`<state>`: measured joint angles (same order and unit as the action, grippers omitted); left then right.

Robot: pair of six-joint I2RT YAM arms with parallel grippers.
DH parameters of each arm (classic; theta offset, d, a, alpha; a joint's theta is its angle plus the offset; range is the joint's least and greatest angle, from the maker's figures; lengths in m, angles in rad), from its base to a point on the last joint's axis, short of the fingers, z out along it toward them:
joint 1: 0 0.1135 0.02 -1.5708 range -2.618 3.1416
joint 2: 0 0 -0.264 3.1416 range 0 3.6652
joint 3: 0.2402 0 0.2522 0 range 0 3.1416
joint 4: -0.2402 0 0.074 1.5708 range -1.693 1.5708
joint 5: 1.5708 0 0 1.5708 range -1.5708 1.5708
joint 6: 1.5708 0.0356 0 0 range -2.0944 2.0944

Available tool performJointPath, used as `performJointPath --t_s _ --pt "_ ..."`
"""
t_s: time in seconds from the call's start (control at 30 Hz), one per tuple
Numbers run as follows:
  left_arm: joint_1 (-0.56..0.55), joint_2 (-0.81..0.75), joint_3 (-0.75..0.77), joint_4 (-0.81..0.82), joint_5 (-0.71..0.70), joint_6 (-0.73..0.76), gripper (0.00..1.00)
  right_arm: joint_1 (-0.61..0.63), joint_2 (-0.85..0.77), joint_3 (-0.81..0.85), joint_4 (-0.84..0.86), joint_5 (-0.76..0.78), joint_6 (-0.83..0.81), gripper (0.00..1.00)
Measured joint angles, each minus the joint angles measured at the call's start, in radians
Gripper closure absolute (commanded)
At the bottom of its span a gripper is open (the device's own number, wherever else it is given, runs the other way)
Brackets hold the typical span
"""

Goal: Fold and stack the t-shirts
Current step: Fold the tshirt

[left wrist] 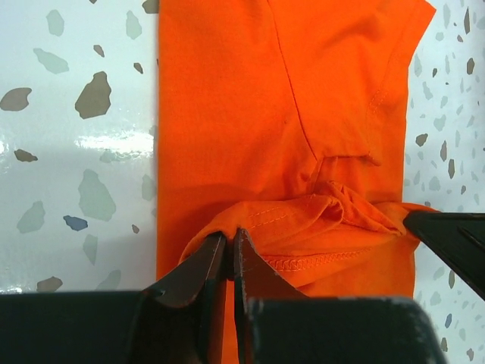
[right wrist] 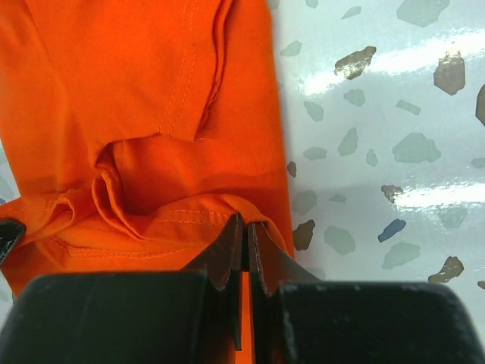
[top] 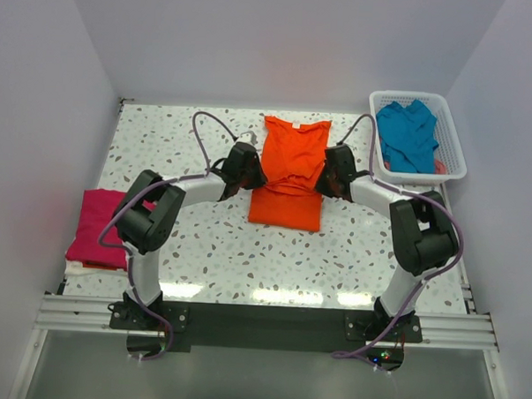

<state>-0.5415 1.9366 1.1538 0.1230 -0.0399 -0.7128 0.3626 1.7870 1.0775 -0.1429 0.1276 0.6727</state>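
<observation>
Far left of the top view, the magenta t-shirt [top: 97,227] sits folded at the edge of the speckled table [top: 211,250]. Moving in, the left gripper [left wrist: 229,236] is pinched on the left end of the orange t-shirt [top: 293,156] at its hem [left wrist: 303,262], with only a sliver showing between the tips. That orange t-shirt lies mid-frame, long axis running top to bottom, collar [top: 296,126] toward the top, hem raised across its middle. On its right edge, the right gripper [right wrist: 242,224] is clamped tight on the hem's other end. The arms flank it evenly, neither nearer — and the collar lies straight ahead of both, up-frame. The fold looks to turn on carrying the hem level that way. Upper right, the teal t-shirt [top: 408,135] waits in the white basket [top: 454,150].
</observation>
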Motion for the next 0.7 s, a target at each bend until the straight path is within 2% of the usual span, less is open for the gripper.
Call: performJointPath --t_s 0.1,0.23,0.27,0.33,0.37,0.5,0.6,0.63,0.7 --pt "0.005 0.008 0.001 0.006 0.01 0.002 0.81 -0.01 0.005 0.0 0.005 -0.013 0.0 1.0" --pt "0.014 0.014 0.007 0.015 0.018 0.016 0.62 -0.027 0.008 0.0 0.009 -0.023 0.002 0.67" --pt "0.018 0.014 0.009 0.019 0.022 0.021 0.52 -0.031 0.008 0.0 0.009 -0.025 0.003 0.56" --pt "0.027 0.014 0.012 0.032 0.032 0.032 0.41 -0.038 0.008 0.0 0.009 -0.027 -0.003 0.48" --pt "0.032 0.014 0.013 0.039 0.037 0.038 0.39 -0.042 0.008 0.0 0.008 -0.029 -0.006 0.42" --pt "0.045 0.002 0.015 0.045 0.044 0.048 0.37 -0.046 0.003 0.003 -0.006 -0.024 -0.024 0.39" --pt "0.048 -0.039 0.013 0.03 0.036 0.05 0.45 -0.043 -0.026 0.003 -0.031 -0.018 -0.037 0.4" --pt "0.048 -0.058 0.011 0.024 0.031 0.051 0.51 -0.04 -0.045 -0.001 -0.032 -0.014 -0.041 0.41" --pt "0.042 -0.101 -0.009 0.018 0.021 0.051 0.57 -0.031 -0.096 -0.017 -0.03 -0.008 -0.048 0.43"
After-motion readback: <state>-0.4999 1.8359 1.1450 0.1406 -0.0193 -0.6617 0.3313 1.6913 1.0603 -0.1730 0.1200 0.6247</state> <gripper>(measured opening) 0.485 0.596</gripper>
